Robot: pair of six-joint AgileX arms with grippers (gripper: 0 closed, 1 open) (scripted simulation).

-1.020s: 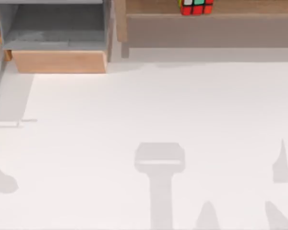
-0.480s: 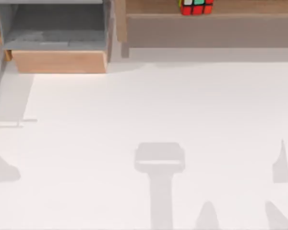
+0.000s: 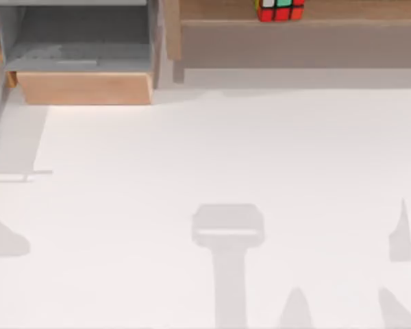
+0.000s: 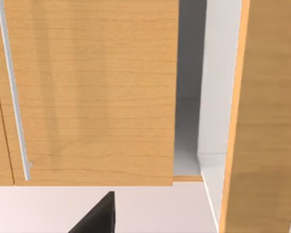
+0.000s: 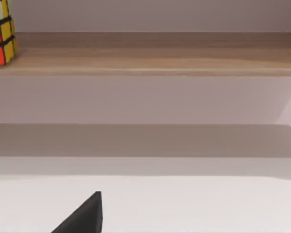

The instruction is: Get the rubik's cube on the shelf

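Cube placement looks done: rubik's cube (image 3: pixel 279 9) sits on the shelf (image 3: pixel 342 9) at the top edge of the top view, right of centre, no claw touching it. Versus a second back almost nothing changes; cube and shelf stay put, only the arm shadow at the left edge creeps slightly. My read: task complete, arms pulled back. In the right wrist view the rubik's cube (image 5: pixel 2 32) rests at the upper left on the shelf board (image 5: pixel 160 60), well apart from the dark fingertip (image 5: pixel 85 216) at the bottom. Right claw spread: cannot tell. Left wrist view faces a wooden cabinet panel (image 4: pixel 92 92); left claw state likewise cannot tell.
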